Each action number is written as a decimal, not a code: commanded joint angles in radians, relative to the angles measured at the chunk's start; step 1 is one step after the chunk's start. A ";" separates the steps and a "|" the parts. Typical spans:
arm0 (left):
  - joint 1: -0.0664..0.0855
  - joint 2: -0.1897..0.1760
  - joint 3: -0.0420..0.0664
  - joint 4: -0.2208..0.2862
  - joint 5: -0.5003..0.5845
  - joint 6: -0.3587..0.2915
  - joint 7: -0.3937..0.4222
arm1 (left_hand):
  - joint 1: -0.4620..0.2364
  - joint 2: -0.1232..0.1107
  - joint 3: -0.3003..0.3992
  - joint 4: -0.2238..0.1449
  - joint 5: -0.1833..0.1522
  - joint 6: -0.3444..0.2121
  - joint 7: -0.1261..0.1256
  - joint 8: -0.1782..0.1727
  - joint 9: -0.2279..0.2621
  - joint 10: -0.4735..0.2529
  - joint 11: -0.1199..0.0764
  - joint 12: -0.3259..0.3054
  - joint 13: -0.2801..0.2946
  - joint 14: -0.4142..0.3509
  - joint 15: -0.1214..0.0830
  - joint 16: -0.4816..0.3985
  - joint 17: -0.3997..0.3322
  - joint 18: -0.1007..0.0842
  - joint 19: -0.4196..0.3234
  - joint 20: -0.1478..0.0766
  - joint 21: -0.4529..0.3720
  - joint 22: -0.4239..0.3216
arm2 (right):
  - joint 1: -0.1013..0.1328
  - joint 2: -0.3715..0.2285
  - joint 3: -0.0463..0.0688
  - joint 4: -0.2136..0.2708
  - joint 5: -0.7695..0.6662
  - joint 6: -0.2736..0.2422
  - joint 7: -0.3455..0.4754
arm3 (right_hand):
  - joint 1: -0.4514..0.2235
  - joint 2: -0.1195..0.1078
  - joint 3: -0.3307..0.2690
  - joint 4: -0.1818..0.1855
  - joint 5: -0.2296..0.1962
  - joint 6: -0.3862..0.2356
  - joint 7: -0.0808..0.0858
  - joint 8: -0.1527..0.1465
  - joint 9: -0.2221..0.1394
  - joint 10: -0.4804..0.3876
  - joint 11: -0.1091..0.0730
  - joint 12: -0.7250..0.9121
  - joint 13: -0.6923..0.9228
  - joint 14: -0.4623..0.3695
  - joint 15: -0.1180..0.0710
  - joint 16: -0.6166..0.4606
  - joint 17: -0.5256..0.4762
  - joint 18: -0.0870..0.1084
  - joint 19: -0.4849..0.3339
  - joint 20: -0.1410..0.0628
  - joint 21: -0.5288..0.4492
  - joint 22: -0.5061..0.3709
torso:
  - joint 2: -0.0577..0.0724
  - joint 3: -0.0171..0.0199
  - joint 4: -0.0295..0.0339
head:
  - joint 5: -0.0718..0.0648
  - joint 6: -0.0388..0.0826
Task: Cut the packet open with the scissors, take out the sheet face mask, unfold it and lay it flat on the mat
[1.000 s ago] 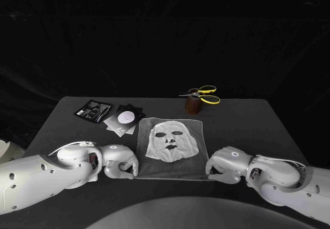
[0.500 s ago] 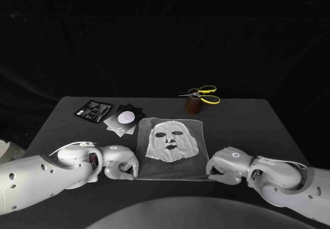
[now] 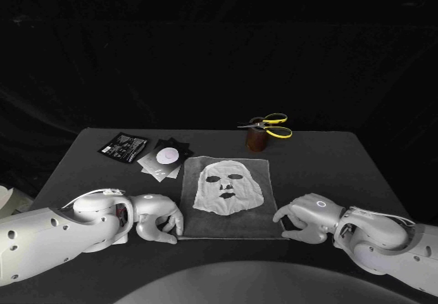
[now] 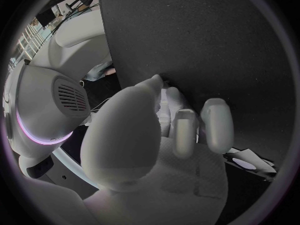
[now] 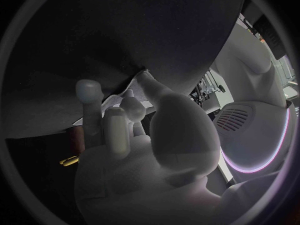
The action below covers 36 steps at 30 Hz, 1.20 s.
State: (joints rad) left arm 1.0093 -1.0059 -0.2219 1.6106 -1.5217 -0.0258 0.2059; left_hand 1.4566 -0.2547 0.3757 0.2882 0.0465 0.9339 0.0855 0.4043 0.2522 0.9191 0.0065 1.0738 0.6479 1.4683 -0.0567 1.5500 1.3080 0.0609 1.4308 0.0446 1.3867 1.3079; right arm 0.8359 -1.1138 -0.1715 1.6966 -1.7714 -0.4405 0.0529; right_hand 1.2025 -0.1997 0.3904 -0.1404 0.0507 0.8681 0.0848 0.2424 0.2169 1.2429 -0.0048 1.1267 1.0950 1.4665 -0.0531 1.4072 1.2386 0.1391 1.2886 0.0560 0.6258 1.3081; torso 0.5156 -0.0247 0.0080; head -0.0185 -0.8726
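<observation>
The white sheet face mask (image 3: 226,185) lies unfolded and flat on the grey mat (image 3: 233,223) in the middle of the table. My left hand (image 3: 157,218) sits at the mat's near left corner, fingers loosely curled toward the edge, with nothing in them; the left wrist view shows those fingers (image 4: 187,130) over bare table. My right hand (image 3: 301,221) is at the mat's near right corner, and its fingers (image 5: 115,127) hold it. The yellow-handled scissors (image 3: 270,125) stand in a brown holder (image 3: 256,142) at the far edge. An opened black packet (image 3: 164,157) lies left of the mat.
A second black packet (image 3: 122,146) lies at the far left of the table. The packets (image 4: 250,161) also appear past my left hand in the left wrist view. Bare tabletop (image 3: 328,164) stretches right of the mat.
My right hand has slid a little to the right and nearer, still at the mat's corner. My left hand's fingers have loosened at the other corner. Mask and mat stay put.
</observation>
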 commanded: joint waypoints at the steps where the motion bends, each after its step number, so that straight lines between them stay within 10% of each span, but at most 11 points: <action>1: -0.003 -0.004 -0.004 -0.004 0.002 -0.018 -0.013 | -0.014 -0.021 -0.032 0.000 0.003 -0.032 0.008 -0.028 -0.025 -0.019 0.006 -0.039 -0.028 0.056 0.010 -0.016 0.144 0.003 -0.012 0.006 -0.017 0.051 | -0.006 -0.009 -0.006 -0.012 0.076 -0.043 0.055 | 0.022 0.000 -0.059 0.018 0.009 -0.018 -0.007 -0.003 0.000 -0.012 -0.004 -0.008 -0.012 0.019 -0.011 -0.012 -0.015 0.013 -0.009 0.002 -0.032 0.022 | 0.000 -0.0003 0.0007 | -0.003 0.000; 6: 0.003 -0.010 -0.004 -0.002 0.002 -0.073 0.001 | -0.014 -0.010 -0.120 0.001 0.003 -0.053 0.016 -0.050 -0.041 -0.062 0.022 -0.129 -0.098 -0.030 0.025 -0.097 -0.036 0.029 -0.086 0.021 -0.119 -0.047 | -0.003 -0.021 -0.005 -0.004 0.225 -0.152 0.217 | 0.047 0.031 -0.089 0.036 0.019 -0.002 0.013 0.007 0.005 -0.022 0.009 -0.022 -0.031 0.012 -0.002 -0.027 -0.036 0.016 -0.012 0.003 -0.060 0.012 | 0.001 -0.0013 -0.0001 | -0.008 0.000; 16: 0.037 -0.037 -0.002 0.020 0.097 -0.102 0.032 | -0.001 0.012 -0.197 0.001 0.003 -0.037 0.014 -0.049 -0.046 -0.049 0.021 -0.129 -0.120 -0.052 0.024 -0.129 -0.090 0.040 -0.109 0.022 -0.169 -0.092 | 0.025 -0.043 -0.005 0.003 0.532 -0.215 0.401 | 0.082 0.045 -0.146 0.105 0.034 0.011 0.033 -0.006 0.002 -0.202 0.032 -0.309 -0.326 -0.100 0.017 -0.275 -0.337 0.043 -0.086 0.021 -0.337 -0.111 | -0.001 -0.0015 -0.0010 | -0.014 0.000; 21: 0.093 -0.069 0.003 0.027 0.390 -0.086 0.056 | 0.040 0.046 -0.207 0.001 0.005 -0.018 0.029 -0.052 -0.053 -0.073 0.033 -0.152 -0.148 -0.153 0.032 -0.253 -0.282 0.074 -0.199 0.028 -0.328 -0.238 | 0.058 -0.044 -0.005 -0.010 0.790 -0.185 0.430 | 0.132 0.049 -0.126 0.135 0.036 0.019 0.045 -0.022 -0.002 -0.223 0.049 -0.418 -0.435 -0.192 0.033 -0.531 -0.568 0.042 -0.097 0.036 -0.422 -0.193 | -0.006 -0.0005 -0.0005 | -0.012 0.000; 25: 0.147 -0.082 0.007 0.018 0.642 -0.086 0.086 | 0.074 0.066 -0.186 0.000 0.004 -0.017 0.046 -0.065 -0.066 -0.095 0.059 -0.267 -0.239 -0.305 0.056 -0.461 -0.549 0.123 -0.341 0.049 -0.614 -0.492 | 0.099 -0.032 -0.005 -0.028 0.986 -0.145 0.443 | 0.160 0.046 -0.067 0.147 0.033 0.025 0.057 -0.032 -0.005 -0.225 0.066 -0.547 -0.562 -0.222 0.048 -0.643 -0.596 0.042 -0.116 0.050 -0.480 -0.253 | -0.015 0.0001 0.0008 | -0.008 0.000; 28: 0.183 -0.077 0.009 0.003 0.825 -0.105 0.112 | 0.094 0.077 -0.152 0.001 0.004 -0.011 0.053 -0.072 -0.074 -0.063 0.066 -0.324 -0.295 -0.345 0.062 -0.540 -0.625 0.124 -0.335 0.056 -0.669 -0.535 | 0.136 -0.009 -0.004 -0.052 1.105 -0.110 0.453 | 0.171 0.039 -0.002 0.148 0.025 0.036 0.071 -0.037 -0.006 -0.217 0.086 -0.661 -0.677 -0.238 0.064 -0.739 -0.621 0.040 -0.132 0.061 -0.517 -0.292 | -0.024 -0.0006 -0.0019 | -0.008 0.000; 36: 0.213 0.007 0.012 -0.082 1.246 -0.239 0.202 | 0.071 0.065 -0.042 -0.003 0.004 -0.010 0.084 -0.096 -0.098 -0.017 0.117 -0.562 -0.486 -0.486 0.122 -0.839 -0.789 0.119 -0.453 0.116 -0.939 -0.720 | 0.230 0.110 0.004 -0.192 1.344 -0.031 0.477 | 0.157 0.043 0.129 0.139 0.020 0.070 0.112 -0.048 -0.008 -0.168 0.131 -0.886 -0.915 -0.287 0.108 -1.006 -0.725 0.032 -0.227 0.096 -0.564 -0.358 | -0.045 -0.0075 -0.0082 | -0.015 0.000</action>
State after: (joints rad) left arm 1.2192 -1.0092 -0.2115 1.5417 -0.5713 -0.1779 0.3252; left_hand 1.5353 -0.1887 0.3251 0.2867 0.0465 0.9259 0.1625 0.3124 0.1553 0.8995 0.1165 0.5322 0.1776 0.9910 0.0597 0.7416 0.5366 0.1783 0.9888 0.1546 0.4720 0.6048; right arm 1.0566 -1.0169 -0.1692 1.5260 -0.6170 -0.5419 0.4893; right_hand 1.3701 -0.1619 0.5121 0.0002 0.0732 0.9410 0.1882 0.1971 0.2099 1.0772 0.1182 0.2528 0.1945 1.1910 0.0565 0.4217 0.5229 0.1703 1.0735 0.1490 0.0659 0.9559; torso 0.4821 -0.0284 0.0017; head -0.0308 -0.8726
